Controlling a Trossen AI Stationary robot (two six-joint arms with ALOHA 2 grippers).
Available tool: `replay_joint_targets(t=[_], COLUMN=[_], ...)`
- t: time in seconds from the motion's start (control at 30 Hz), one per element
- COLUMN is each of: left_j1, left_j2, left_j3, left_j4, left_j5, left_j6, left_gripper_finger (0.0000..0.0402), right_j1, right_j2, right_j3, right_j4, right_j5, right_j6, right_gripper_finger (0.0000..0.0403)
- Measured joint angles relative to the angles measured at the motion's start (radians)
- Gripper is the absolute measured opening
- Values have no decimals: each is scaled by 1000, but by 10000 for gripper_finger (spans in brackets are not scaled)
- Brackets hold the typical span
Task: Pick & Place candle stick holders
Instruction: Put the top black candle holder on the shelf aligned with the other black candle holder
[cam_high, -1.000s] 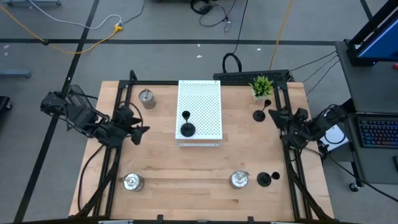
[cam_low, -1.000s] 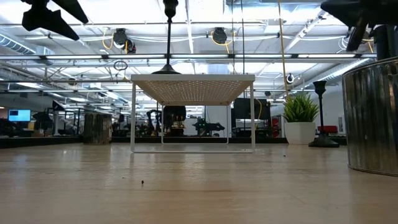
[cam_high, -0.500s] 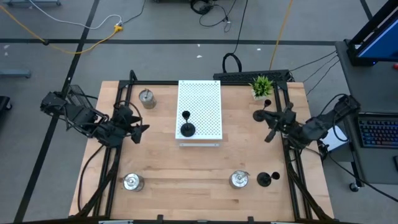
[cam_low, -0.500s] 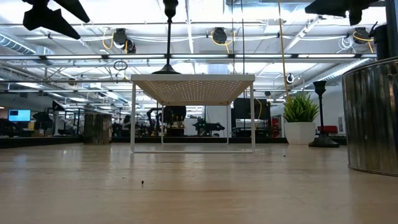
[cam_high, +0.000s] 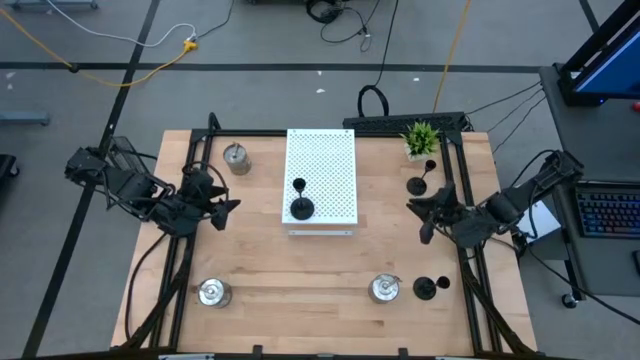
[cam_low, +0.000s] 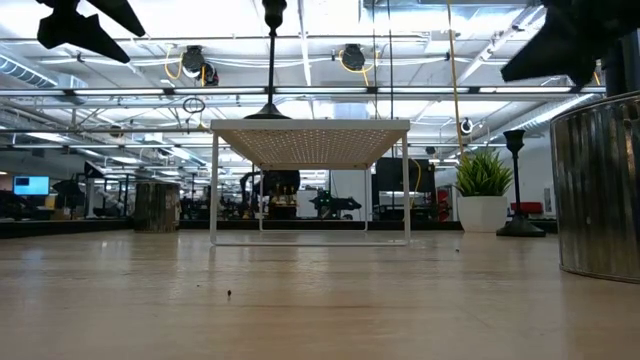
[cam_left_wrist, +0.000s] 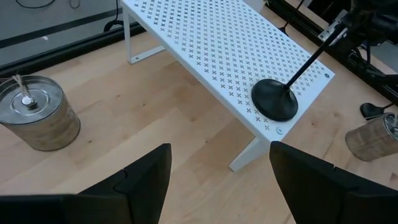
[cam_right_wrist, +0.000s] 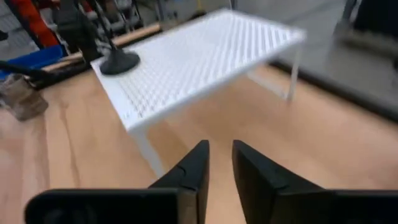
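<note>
The table (cam_high: 330, 270) is pale, smooth wood with visible plank seams. On it the perforated board (cam_high: 321, 175) looks like white painted metal, matt. On the board, a black holder (cam_left_wrist: 274, 99) has a matt finish. Beside the board, the squat holder (cam_left_wrist: 36, 112) looks like brushed, shiny metal.

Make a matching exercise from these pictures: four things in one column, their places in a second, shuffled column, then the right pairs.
Things:
1. black stemmed candle stick holder with round base
2. small green potted plant
3. right gripper
4. left gripper

Places:
A. over bare wood, right of the white perforated board
B. far right corner of the wooden table
C. standing on the white board
D. left of the white board

Pairs: 1-C, 2-B, 3-A, 4-D
</note>
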Motion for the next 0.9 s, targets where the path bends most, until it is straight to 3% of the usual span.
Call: replay_joint_targets(t=[0.3,0.47,0.7,0.9], left_j1=[0,0,0,0], left_j2=[0,0,0,0], left_j3=[0,0,0,0], left_j4=[0,0,0,-1], left_j5=[-1,-7,-7,-8], left_j6=[-2,-2,3,20], left_gripper_finger=[273,274,274,274], right_j1=[-48,-129,-247,-318], right_j2=[6,16,18,29], right_j3=[0,0,0,0], right_j4=[-371,-505,-519,-508], right_j5=[-153,-164,-172,-214], right_j6=[428,617,690,690], right_gripper_finger=[82,82,87,132])
